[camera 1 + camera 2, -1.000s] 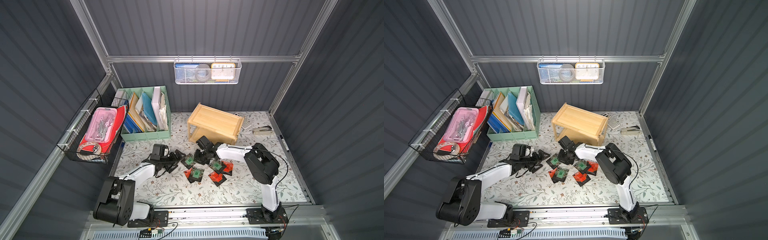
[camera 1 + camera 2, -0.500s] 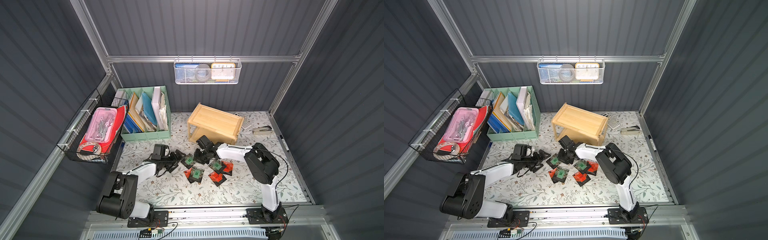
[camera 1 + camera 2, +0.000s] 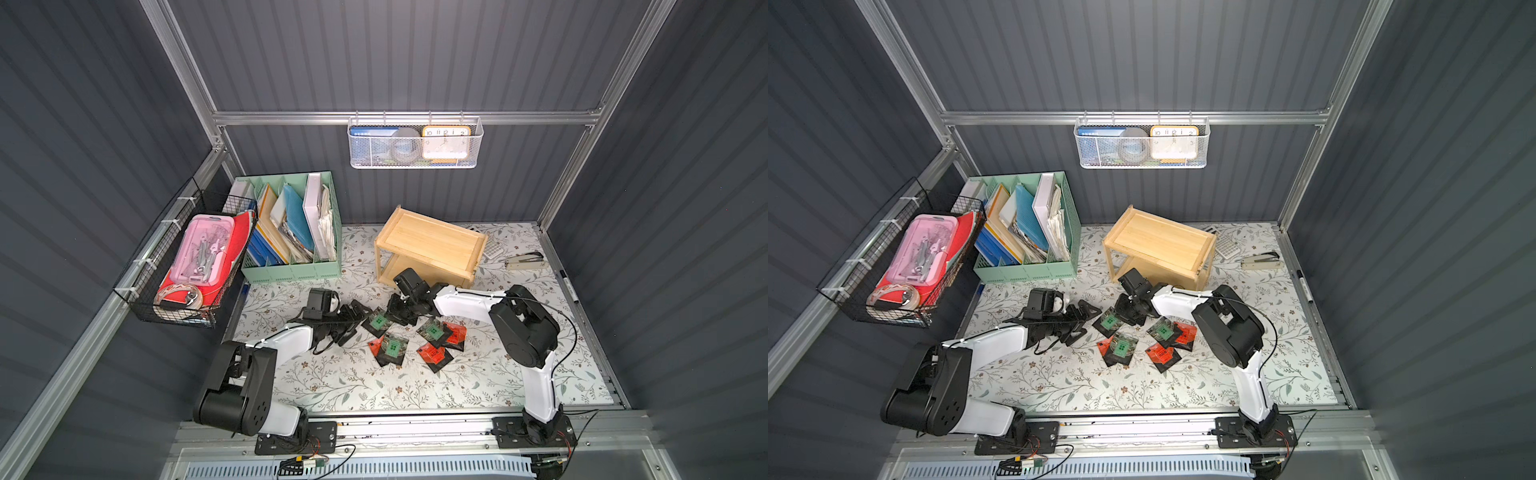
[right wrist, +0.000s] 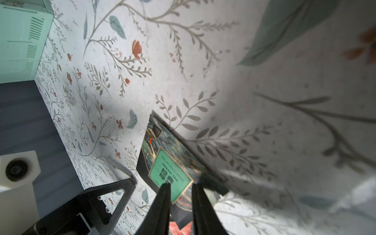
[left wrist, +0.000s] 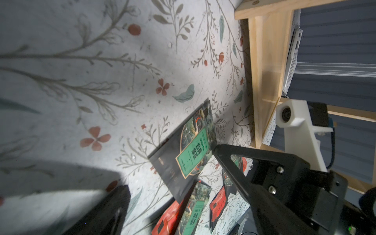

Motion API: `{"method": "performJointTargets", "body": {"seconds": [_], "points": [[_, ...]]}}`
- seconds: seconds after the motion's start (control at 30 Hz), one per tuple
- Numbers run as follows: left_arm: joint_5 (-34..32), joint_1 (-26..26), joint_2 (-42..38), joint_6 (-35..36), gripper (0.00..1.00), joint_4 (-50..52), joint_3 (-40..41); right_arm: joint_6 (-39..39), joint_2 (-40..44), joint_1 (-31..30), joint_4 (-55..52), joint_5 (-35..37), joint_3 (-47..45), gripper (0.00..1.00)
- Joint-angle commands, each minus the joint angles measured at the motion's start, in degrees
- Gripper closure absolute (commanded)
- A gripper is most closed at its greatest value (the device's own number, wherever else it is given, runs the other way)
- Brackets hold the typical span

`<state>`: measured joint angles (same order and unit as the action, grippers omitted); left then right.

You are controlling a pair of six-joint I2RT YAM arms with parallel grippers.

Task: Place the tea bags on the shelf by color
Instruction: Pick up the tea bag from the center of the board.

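Tea bags (image 3: 392, 347) are seen lying in a loose cluster on the table (image 3: 332, 386), just in front of the open side of the wooden shelf (image 3: 432, 241). Six are counted in both top views, three with green labels and three with red ones, and several are overlapped by their neighbours. One green-labelled bag (image 3: 379, 321) is set at the edge of the cluster, nearest the left arm, and is flanked by both end effectors. The left end effector (image 3: 360, 322) is held low just beside this bag, with its fingers spread wide. The right end effector (image 4: 180, 184) is pointed down at the bag's opposite edge. Its fingers are kept a narrow gap apart, and the green label is seen through that gap in the right wrist view.
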<state>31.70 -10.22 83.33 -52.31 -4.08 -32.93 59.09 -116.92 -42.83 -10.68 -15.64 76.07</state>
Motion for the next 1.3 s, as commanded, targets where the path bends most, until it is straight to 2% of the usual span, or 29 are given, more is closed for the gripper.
{"method": "performJointTargets", "body": {"seconds": [0.0, 0.6, 1.27], "points": [[0.2, -0.3, 0.7, 1.3, 0.03, 1.2, -0.7, 0.3, -1.5, 0.2, 0.0, -0.9, 1.4, 0.76], [1.0, -0.3, 2.5, 1.7, 0.03, -0.4, -1.0, 0.8, -3.4, 0.9, -0.9, -1.0, 0.3, 0.76], [2.1, -0.3, 7.3, 3.6, 0.11, -9.0, -0.5, 0.4, -4.1, 2.0, -1.4, -2.4, -0.3, 0.76]]}}
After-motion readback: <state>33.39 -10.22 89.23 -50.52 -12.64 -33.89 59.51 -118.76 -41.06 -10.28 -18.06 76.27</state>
